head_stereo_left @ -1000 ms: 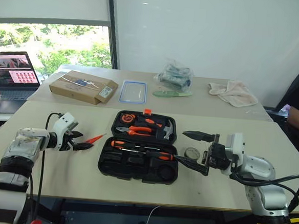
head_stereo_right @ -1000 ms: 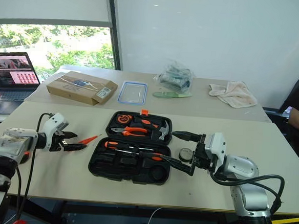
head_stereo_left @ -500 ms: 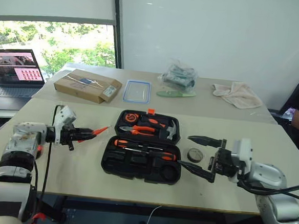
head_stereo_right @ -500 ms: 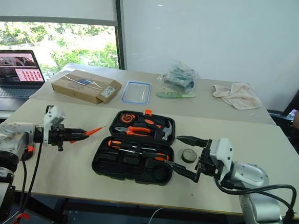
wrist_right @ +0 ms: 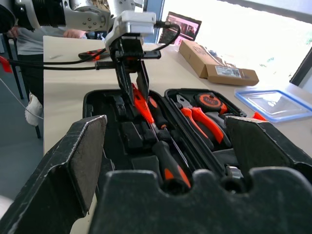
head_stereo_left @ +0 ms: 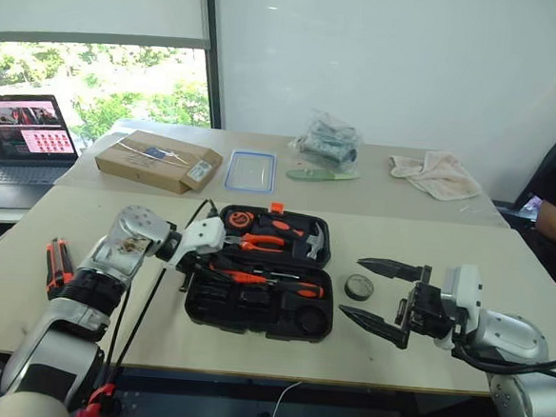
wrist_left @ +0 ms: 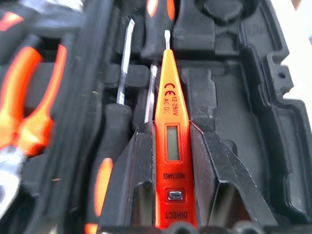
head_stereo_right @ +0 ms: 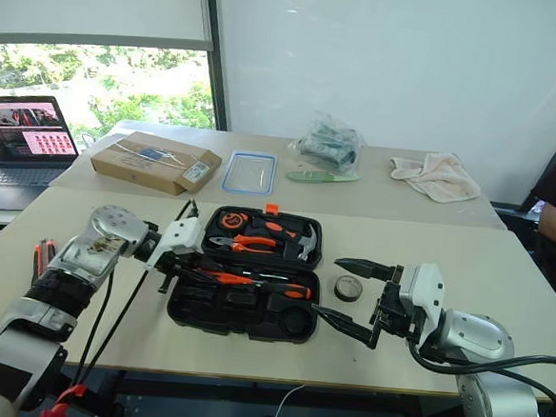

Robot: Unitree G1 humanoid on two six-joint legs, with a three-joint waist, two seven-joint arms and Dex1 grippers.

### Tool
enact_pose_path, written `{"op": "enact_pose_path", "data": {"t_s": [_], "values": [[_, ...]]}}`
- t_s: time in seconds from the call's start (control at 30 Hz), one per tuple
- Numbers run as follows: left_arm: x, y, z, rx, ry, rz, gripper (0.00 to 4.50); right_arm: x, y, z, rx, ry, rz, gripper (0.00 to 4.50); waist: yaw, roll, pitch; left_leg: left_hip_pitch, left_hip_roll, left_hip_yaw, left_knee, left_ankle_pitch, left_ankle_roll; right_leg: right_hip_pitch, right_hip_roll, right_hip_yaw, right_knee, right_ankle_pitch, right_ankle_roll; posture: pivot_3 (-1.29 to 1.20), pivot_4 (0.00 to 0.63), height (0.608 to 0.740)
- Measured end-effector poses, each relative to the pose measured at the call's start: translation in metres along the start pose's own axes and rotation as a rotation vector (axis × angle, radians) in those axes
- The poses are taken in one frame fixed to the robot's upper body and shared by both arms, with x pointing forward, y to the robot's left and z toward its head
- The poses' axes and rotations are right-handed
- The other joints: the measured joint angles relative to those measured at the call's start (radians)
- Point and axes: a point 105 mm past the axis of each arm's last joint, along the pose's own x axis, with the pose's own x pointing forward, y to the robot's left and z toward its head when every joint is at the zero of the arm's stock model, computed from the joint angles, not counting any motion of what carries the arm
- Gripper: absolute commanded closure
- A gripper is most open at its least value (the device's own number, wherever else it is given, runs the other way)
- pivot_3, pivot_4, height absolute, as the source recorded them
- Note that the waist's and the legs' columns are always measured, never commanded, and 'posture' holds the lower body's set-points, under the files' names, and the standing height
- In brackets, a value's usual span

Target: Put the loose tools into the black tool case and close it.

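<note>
Slim orange tester screwdriver (wrist_left: 167, 131) pinched in the left claw (head_stereo_left: 200, 271) over the open black moulded-plastic tool case (head_stereo_left: 258, 311).

The tester's tip points into the case's near half, above two orange-and-black-handled screwdrivers (head_stereo_left: 282, 285) already lying in its recesses; pliers and a tape measure sit in the far half. The case rests mid-surface on the pale wooden surface (head_stereo_left: 428, 248). A small black tape roll (head_stereo_left: 358, 288) lies just right of the case, near the right claw (head_stereo_left: 379, 297), whose fingers stand spread wide, holding nothing. An orange-black utility knife (head_stereo_left: 58, 263) lies at the surface's left edge.
</note>
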Motion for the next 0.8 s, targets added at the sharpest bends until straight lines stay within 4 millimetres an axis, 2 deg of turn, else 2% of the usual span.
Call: {"op": "enact_pose_path", "data": {"t_s": [0.17, 0.6, 0.63, 0.67, 0.77, 0.8], "values": [[0.0063, 0.0022, -0.0002, 0.021, 0.020, -0.013, 3.54, 0.0002, -0.0007, 0.0000, 0.000, 0.000, -0.008, 0.00, 0.010, 0.000, 0.000, 0.000, 0.000, 0.000, 0.001, -0.001, 0.002, 0.001, -0.001, 0.000, 0.000, 0.000, 0.000, 0.00, 0.150, 0.740], [0.0061, 0.0043, -0.0059, 0.037, 0.083, -0.014, 3.54, 0.0038, 0.0020, -0.0024, 0.014, -0.006, -0.001, 0.00, 0.008, 0.000, 0.000, 0.002, 0.000, 0.000, 0.002, -0.001, 0.002, 0.002, -0.001, 0.001, 0.002, 0.000, 0.000, 0.00, 0.150, 0.740], [0.0063, 0.0043, -0.0057, 0.027, 0.080, -0.013, 2.91, 0.0043, 0.0026, -0.0028, 0.015, -0.007, 0.002, 0.00, 0.008, 0.000, 0.000, 0.002, 0.000, 0.000, 0.002, -0.001, 0.002, 0.002, -0.001, 0.001, 0.002, 0.000, 0.000, 0.00, 0.150, 0.740], [0.0067, 0.0044, -0.0055, 0.015, 0.072, -0.010, 2.68, 0.0047, 0.0030, -0.0032, 0.016, -0.008, 0.005, 0.00, 0.009, 0.000, 0.000, 0.002, 0.000, 0.000, 0.002, -0.001, 0.002, 0.002, -0.001, 0.001, 0.002, 0.000, 0.000, 0.00, 0.150, 0.740], [0.0090, -0.0004, -0.0020, 0.018, 0.035, -0.029, 1.59, 0.0047, 0.0031, -0.0036, 0.017, -0.008, 0.006, 0.00, 0.009, 0.000, 0.000, 0.002, 0.000, 0.000, 0.002, -0.001, 0.002, 0.001, -0.001, 0.001, 0.002, 0.000, 0.000, 0.00, 0.150, 0.740], [0.0100, -0.0026, -0.0005, 0.016, 0.014, -0.038, 1.59, 0.0044, 0.0029, -0.0040, 0.017, -0.008, 0.006, 0.00, 0.009, 0.000, 0.000, 0.001, 0.000, 0.000, 0.002, -0.001, 0.002, 0.001, -0.001, 0.000, 0.002, 0.000, 0.000, 0.00, 0.150, 0.740]]}}
